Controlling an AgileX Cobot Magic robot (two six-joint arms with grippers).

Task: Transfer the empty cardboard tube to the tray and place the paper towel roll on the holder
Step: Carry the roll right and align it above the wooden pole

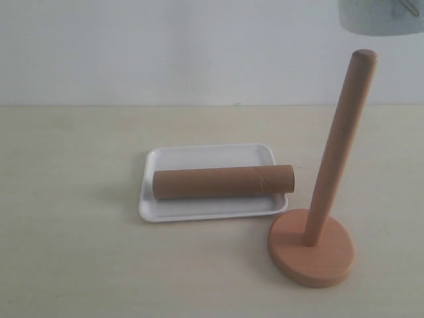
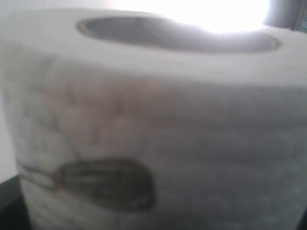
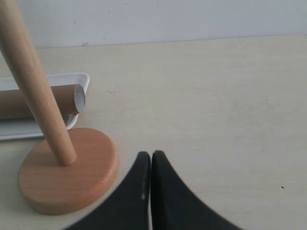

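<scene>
The empty cardboard tube [image 1: 223, 181] lies lengthwise in the white tray [image 1: 199, 209]; its open end [image 3: 79, 98] also shows in the right wrist view. The wooden holder [image 1: 311, 246] stands right of the tray, its post [image 1: 338, 146] bare. The paper towel roll [image 2: 153, 124] fills the left wrist view, blurred, with a dark utensil drawing and its hollow core on top. Its lower edge [image 1: 381, 16] hangs in the air above the post's top. The left gripper's fingers are hidden by the roll it carries. My right gripper [image 3: 151, 154] is shut and empty, above the table beside the holder's base [image 3: 67, 170].
A pale wooden table [image 1: 79, 199] carries everything, and a white wall [image 1: 165, 46] rises behind it. Bare tabletop [image 3: 230, 105] stretches beyond the right gripper, away from the holder.
</scene>
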